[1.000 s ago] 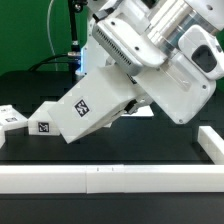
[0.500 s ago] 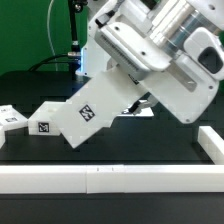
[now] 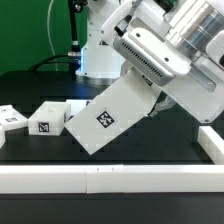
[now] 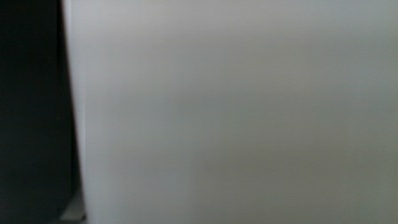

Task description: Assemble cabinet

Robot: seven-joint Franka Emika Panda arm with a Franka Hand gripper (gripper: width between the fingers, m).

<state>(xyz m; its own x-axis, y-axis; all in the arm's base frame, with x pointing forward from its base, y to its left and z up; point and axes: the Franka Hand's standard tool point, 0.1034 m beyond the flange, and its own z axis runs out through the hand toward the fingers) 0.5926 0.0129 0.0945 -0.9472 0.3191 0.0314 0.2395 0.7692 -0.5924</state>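
The cabinet, a large white boxy case with a black-and-white tag on its face, hangs tilted in the middle of the exterior view, its lower corner down near the black table. My gripper is at the cabinet's upper right end, shut on it. The fingers are mostly hidden behind the hand and the case. In the wrist view a plain white face of the cabinet fills nearly the whole picture, with a dark strip along one side.
Two small white tagged blocks lie at the exterior view's left. A long white rail runs along the front, and a short white piece stands at the right. The robot base is behind.
The arm and the cabinet have swung toward the exterior view's right and the case has tilted more steeply. The small tagged block beside it is now uncovered.
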